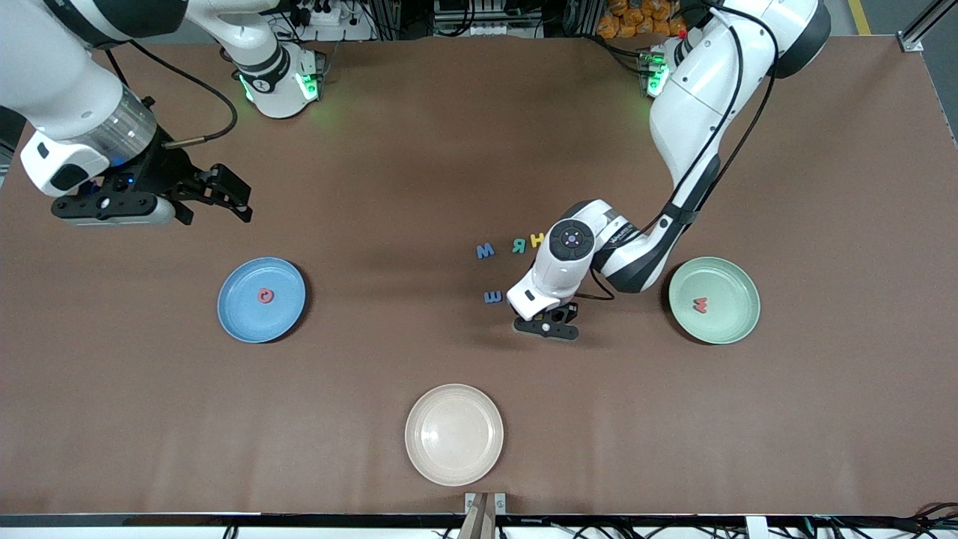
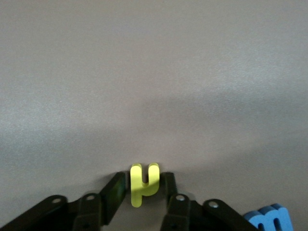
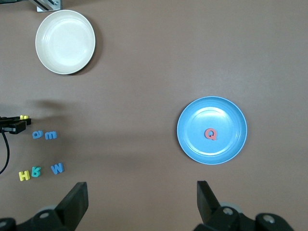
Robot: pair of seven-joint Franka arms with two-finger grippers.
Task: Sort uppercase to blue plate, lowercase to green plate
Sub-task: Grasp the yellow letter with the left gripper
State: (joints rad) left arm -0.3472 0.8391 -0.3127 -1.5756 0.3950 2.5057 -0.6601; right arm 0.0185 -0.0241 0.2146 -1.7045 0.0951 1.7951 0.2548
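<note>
Down at the middle of the worktop, your left pincer sits low with its fingers closing in on both flanks of the yellow h — a grip aimed, I'd judge, at carrying this lowercase piece to the green plate. That plate lies toward the left arm's end of the worktop and already holds the red w, so the short trip makes sense.

Your right pincer hangs spread wide and empty in the air, between its own base and the blue plate, waiting. On the blue plate rests one red capital — it reads as a Q in the right wrist view, though it could be a G.

Still loose on the worktop: the blue W, the teal R and the yellow H in a row, farther from the front camera than your left pincer, and the blue m just beside it. A rounded blue letter lies beside the m in the right wrist view. Nearest the front camera — the beige plate, bare.

No brand or label is readable; the letters are the only writing.
</note>
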